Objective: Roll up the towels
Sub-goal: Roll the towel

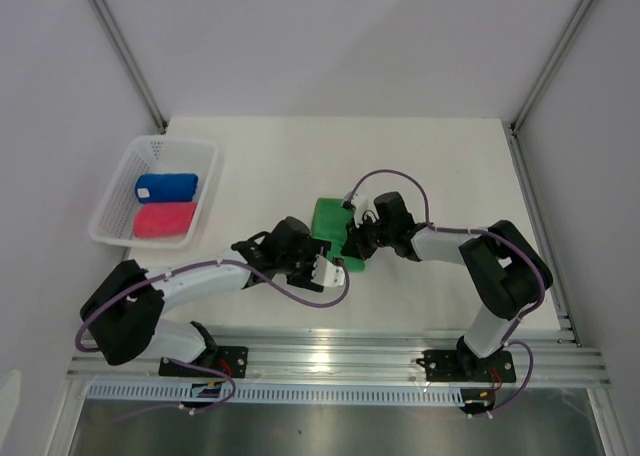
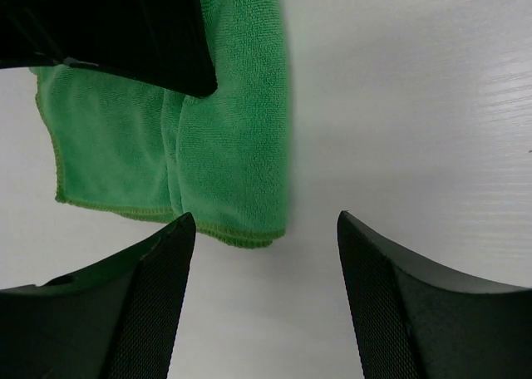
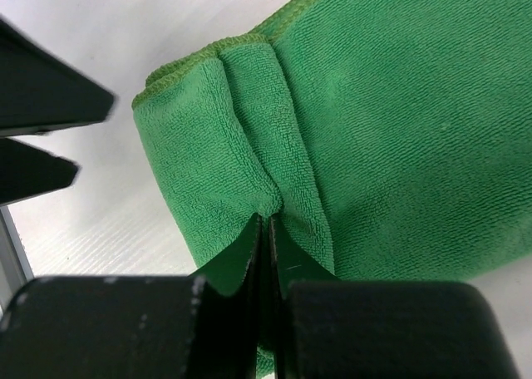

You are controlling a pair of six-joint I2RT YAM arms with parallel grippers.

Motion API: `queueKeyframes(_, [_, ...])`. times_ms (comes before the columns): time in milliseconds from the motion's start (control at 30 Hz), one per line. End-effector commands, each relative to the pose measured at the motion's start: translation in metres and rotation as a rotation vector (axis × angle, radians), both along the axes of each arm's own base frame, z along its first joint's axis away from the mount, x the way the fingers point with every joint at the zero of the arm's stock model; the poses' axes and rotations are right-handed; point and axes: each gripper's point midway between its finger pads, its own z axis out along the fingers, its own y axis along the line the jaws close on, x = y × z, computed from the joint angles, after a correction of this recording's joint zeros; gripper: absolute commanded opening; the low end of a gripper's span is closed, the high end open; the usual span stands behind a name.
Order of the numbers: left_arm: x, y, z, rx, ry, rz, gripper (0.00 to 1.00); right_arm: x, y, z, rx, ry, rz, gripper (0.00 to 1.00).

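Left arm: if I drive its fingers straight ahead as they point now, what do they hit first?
Most likely the green towel, its hemmed near edge right ahead of the left gripper; height above it is unclear.

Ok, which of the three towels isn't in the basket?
The green towel, out on the table, pinched in the right tool. The blue towel and pink towel lie rolled in the basket.

Bright green microfibre towel, partly hidden
Overhead, the right gripper covers part of its near side; the right wrist view cuts it off at top and right.
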Motion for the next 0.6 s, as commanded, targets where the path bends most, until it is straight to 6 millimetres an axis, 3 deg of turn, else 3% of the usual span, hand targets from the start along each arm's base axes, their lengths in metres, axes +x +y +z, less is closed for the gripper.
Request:
queueKeyframes(0, [0.021, -0.019, 0.005, -0.012, -0.088, -0.045, 0.72, -0.001, 0.001, 0.008, 0.016, -0.023, -0.01, 0.04])
queueKeyframes(167, [0.02, -0.018, -0.012, 0.058, -0.094, -0.112, 0.68, 0.001, -0.002, 0.008, 0.023, -0.021, -0.025, 0.05])
queueKeyframes(400, [0.022, -0.013, -0.022, 0.107, -0.126, -0.15, 0.66, 0.005, -0.004, 0.007, 0.026, -0.026, -0.04, 0.05])
queueKeyframes(433, [0.03, -0.018, -0.015, 0.101, -0.134, -0.127, 0.66, 0.004, -0.004, 0.008, 0.027, -0.026, -0.037, 0.05])
queueKeyframes(567, [0.035, -0.014, -0.034, 0.185, -0.072, -0.099, 0.61, 0.003, -0.002, 0.011, 0.042, -0.024, -0.032, 0.05])
